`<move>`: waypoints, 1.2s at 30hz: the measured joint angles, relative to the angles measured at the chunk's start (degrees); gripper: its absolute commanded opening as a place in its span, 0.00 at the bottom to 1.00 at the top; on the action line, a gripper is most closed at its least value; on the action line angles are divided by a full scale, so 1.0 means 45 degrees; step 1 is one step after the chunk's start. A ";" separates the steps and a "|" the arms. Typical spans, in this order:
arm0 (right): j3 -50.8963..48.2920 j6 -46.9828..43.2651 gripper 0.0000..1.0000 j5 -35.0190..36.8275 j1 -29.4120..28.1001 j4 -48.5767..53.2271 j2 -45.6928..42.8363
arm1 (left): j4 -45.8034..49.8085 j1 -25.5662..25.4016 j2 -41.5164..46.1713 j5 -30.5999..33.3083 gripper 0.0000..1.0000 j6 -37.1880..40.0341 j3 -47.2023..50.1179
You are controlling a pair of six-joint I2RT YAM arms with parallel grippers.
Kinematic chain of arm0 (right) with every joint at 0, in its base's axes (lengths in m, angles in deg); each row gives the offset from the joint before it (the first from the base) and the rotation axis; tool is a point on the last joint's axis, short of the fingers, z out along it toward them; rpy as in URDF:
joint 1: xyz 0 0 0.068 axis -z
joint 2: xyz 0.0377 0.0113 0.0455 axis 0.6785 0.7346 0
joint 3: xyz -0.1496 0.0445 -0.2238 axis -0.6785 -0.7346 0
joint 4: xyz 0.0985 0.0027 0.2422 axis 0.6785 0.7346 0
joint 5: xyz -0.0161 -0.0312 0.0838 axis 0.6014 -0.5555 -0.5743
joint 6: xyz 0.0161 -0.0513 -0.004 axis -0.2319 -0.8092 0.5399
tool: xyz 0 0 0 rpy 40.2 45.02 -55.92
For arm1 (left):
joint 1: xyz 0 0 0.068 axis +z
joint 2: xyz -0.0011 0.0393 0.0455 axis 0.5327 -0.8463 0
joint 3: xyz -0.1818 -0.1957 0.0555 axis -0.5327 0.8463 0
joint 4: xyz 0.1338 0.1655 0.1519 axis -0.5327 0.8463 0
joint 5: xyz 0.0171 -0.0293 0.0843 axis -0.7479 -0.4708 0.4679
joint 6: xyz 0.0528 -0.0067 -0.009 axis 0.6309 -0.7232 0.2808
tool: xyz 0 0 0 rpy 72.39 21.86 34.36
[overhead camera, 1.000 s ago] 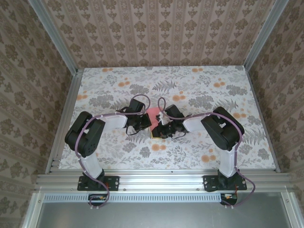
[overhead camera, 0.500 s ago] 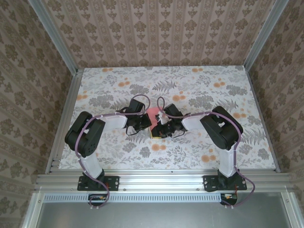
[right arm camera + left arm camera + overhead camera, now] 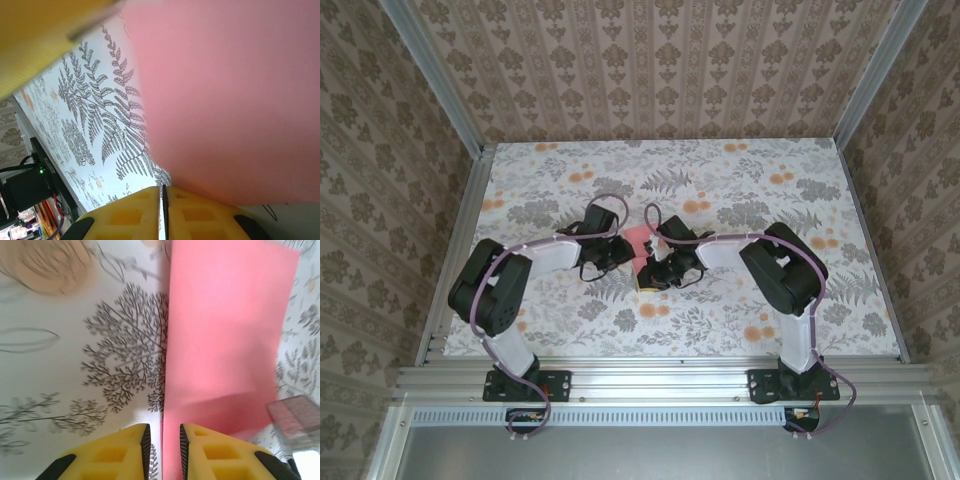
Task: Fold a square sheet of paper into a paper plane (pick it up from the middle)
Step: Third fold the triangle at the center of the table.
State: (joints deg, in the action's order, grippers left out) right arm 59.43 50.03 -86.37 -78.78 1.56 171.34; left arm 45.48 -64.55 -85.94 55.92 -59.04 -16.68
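The left gripper [image 3: 162,435] has its two yellow fingers [image 3: 120,452] spread by a narrow slit. Pale surface and the left edge of the square sheet of paper [image 3: 225,330] show in that slit, and nothing is pinched there. From these fingertips the pink-red paper runs away along the surface [image 3: 60,365], lying flat. In this view it looks longer than wide, with a sharp far corner. A crease crosses its near end, where a darker flap sits just ahead of the right-hand finger. A blurred greyish block [image 3: 295,422] is just beside the paper's near right corner; I cannot tell what it is.

The right gripper [image 3: 162,192] has its yellow fingers pressed together, with only a hairline seam between them. The paper's edge comes down to meet their tips. From there the paper spreads up and to the right, very close to the camera and out of focus, darker along its lower border. Whether the paper is caught in that seam cannot be told. To the left of the paper, fern prints run across the surface.

From the top external camera, both arms bend inward and the paper [image 3: 638,238] lies between the two wrists at the middle of the floral surface [image 3: 740,310]. The right gripper's yellow fingers are at the paper's near edge.
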 measured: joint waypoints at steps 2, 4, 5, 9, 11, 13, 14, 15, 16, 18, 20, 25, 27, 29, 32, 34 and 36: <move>0.0175 0.0010 0.13 0.0092 -0.0015 0.0311 0.0053 | 0.0063 0.0151 0.0340 0.0146 0.25 0.0000 -0.0005; 0.0374 0.0015 0.13 0.0223 -0.0024 0.0646 0.0112 | 0.0029 0.0214 0.0554 0.0248 0.25 0.0000 -0.0015; 0.0486 0.0019 0.13 0.0257 -0.0024 0.0826 0.0151 | 0.0005 0.0214 0.0583 0.0277 0.25 -0.0005 -0.0015; 0.0918 0.0063 0.13 0.0321 -0.0024 0.1515 0.0316 | -0.0340 0.0209 0.0597 0.0282 0.24 -0.0015 0.0175; 0.1103 0.0058 0.13 0.0379 -0.0024 0.1792 0.0389 | -0.0510 0.0214 0.0597 0.0287 0.23 -0.0034 0.0389; 0.1341 0.0053 0.13 0.0452 -0.0029 0.2181 0.0476 | -0.0617 0.0209 0.0597 0.0325 0.23 -0.0087 0.0651; 0.1443 0.0053 0.13 0.0505 -0.0029 0.2322 0.0510 | -0.0631 0.0209 0.0597 0.0330 0.23 -0.0107 0.0743; 0.1559 0.0044 0.13 0.0559 -0.0039 0.2497 0.0559 | -0.0636 0.0209 0.0597 0.0359 0.23 -0.0131 0.0840; 0.1681 0.0015 0.13 0.0588 -0.0049 0.2667 0.0612 | -0.0636 0.0214 0.0597 0.0384 0.23 -0.0165 0.0918; 0.1802 -0.0010 0.14 0.0588 -0.0049 0.2856 0.0661 | -0.0661 0.0209 0.0597 0.0418 0.23 -0.0214 0.1001; 0.1807 -0.0053 0.15 0.0544 -0.0049 0.2851 0.0651 | -0.0709 0.0209 0.0597 0.0423 0.23 -0.0253 0.1015; 0.1564 -0.0238 0.20 0.0563 0.0000 0.2521 0.0340 | -0.0831 0.0214 0.0597 0.0418 0.23 -0.0253 0.1015; 0.1331 -0.0262 0.23 0.0559 0.0073 0.2322 0.0087 | -0.0869 0.0214 0.0597 0.0418 0.23 -0.0248 0.1010; 0.1132 -0.0272 0.25 0.0544 0.0146 0.2093 -0.0223 | -0.0928 0.0214 0.0597 0.0413 0.23 -0.0248 0.0996; 0.0772 -0.0277 0.27 0.0340 0.0248 0.1608 -0.0996 | -0.1049 0.0214 0.0593 0.0379 0.23 -0.0243 0.0903; 0.0573 -0.0277 0.28 0.0214 0.0325 0.1302 -0.1540 | -0.1190 0.0214 0.0559 0.0311 0.23 -0.0233 0.0767; 0.0355 -0.0277 0.28 0.0131 0.0427 0.0942 -0.2103 | -0.1355 0.0214 0.0495 0.0248 0.23 -0.0141 0.0573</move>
State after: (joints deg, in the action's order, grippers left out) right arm 61.02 48.79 -85.78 -76.86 5.80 161.88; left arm 39.38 -63.59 -83.71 57.04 -59.67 -14.10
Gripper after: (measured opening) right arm 0.279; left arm 0.232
